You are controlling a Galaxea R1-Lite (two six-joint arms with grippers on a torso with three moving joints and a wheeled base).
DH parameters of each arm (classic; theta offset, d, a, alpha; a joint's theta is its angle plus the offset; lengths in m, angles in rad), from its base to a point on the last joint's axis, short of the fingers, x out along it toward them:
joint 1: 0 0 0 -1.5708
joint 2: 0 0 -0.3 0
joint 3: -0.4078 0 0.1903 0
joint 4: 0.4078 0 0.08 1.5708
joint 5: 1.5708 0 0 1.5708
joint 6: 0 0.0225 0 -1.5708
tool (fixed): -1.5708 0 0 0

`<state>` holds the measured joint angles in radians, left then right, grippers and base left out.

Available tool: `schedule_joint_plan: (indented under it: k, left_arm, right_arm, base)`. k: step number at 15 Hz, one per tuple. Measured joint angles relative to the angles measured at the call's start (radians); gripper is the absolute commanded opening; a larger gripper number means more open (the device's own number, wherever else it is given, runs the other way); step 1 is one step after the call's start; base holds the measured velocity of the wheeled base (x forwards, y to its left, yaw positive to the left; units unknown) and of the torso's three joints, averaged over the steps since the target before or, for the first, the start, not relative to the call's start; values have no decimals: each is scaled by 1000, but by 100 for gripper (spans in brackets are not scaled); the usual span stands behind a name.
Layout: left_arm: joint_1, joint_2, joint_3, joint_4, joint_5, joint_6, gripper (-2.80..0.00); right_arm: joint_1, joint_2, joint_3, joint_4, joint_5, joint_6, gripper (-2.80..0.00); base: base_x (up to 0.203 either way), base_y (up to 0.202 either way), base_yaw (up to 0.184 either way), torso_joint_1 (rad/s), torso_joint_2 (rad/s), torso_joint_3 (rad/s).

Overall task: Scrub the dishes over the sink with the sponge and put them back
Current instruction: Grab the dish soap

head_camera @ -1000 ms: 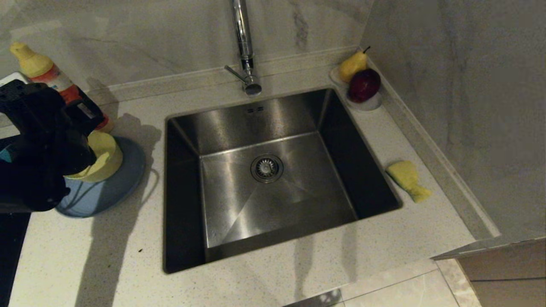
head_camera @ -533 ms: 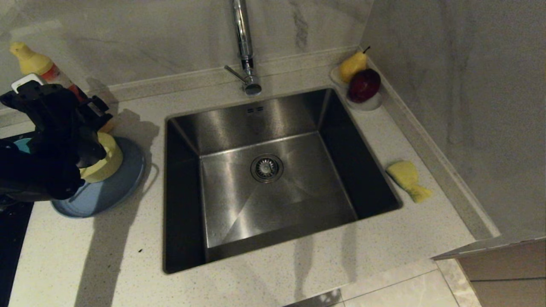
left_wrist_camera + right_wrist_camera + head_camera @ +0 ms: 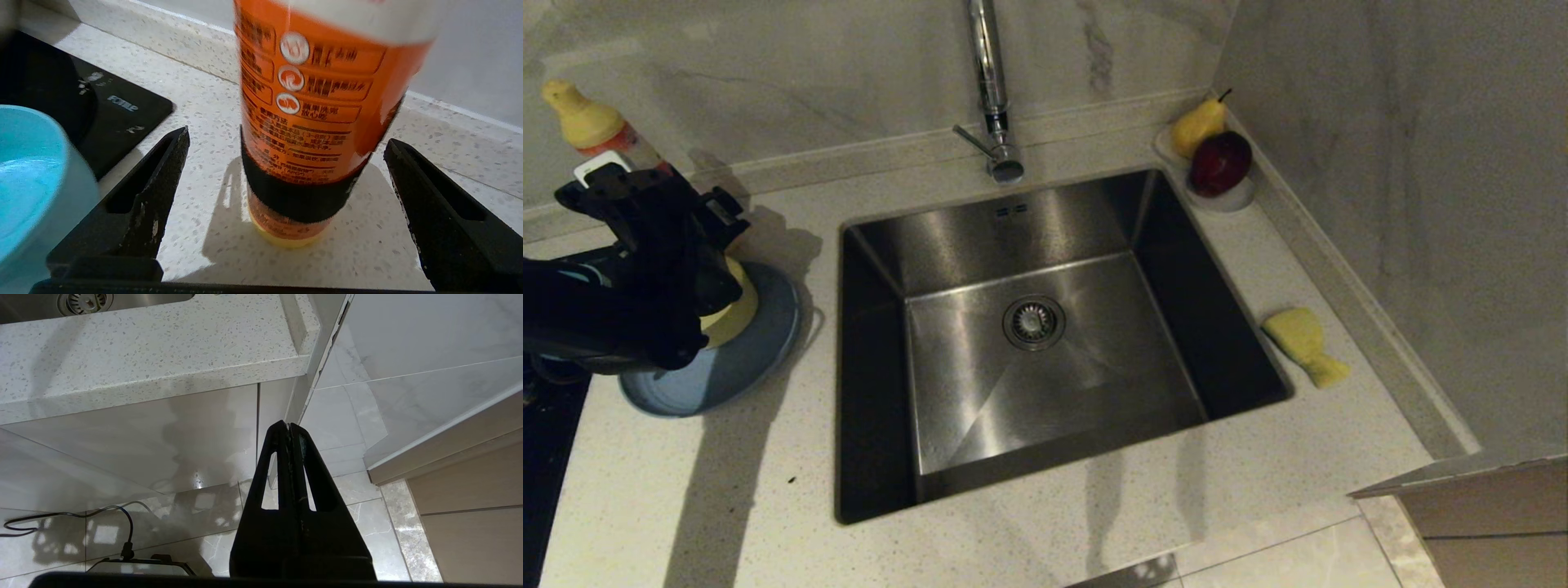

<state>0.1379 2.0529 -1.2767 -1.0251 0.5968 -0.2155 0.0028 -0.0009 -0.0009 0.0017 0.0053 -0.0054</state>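
Black rubber-faced fingers [image 3: 163,179] of my left gripper [image 3: 286,143] stand spread wide, one on each side of an orange detergent bottle [image 3: 314,102] with a yellow cap; neither pad touches it. That bottle stands upright on the speckled white counter [image 3: 1029,539], far left, against the marble backsplash. Just beside the near-left finger sits the teal-blue bowl [image 3: 24,171], next to a black cooktop [image 3: 118,118]. From the head camera, my left gripper [image 3: 645,192] hovers at the left edge of the scene over the stacked dishes: the pale yellow bowl [image 3: 737,314] rests on the light-blue plate [image 3: 727,367], left of the sink [image 3: 1045,367]. A stainless basin holds a round drain strainer [image 3: 1034,322] at its middle, with the chrome tap [image 3: 990,90] rising at its far rim. On the counter right of the sink lies the sponge [image 3: 1304,345], yellow face up, well apart from the dishes. At the far right corner a small white dish [image 3: 1225,200] carries a pear [image 3: 1199,124] and a dark red fruit [image 3: 1219,162]. My right gripper [image 3: 289,426] hangs out past the counter edge, fingers pressed together, holding nothing.
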Motion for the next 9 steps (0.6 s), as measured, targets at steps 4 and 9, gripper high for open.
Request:
schedule_joint_plan:
  k: [4,9]
  left_arm:
    - [0,45,-58,0,-4,1,0]
    - [-2,65,-115,5,-31,5,0]
  right_arm:
    - [0,0,0,0,0,0,-280]
    - [0,0,0,0,0,0,-280]
  base:
    - [0,0,0,0,0,0]
    - [0,0,0,0,0,0]
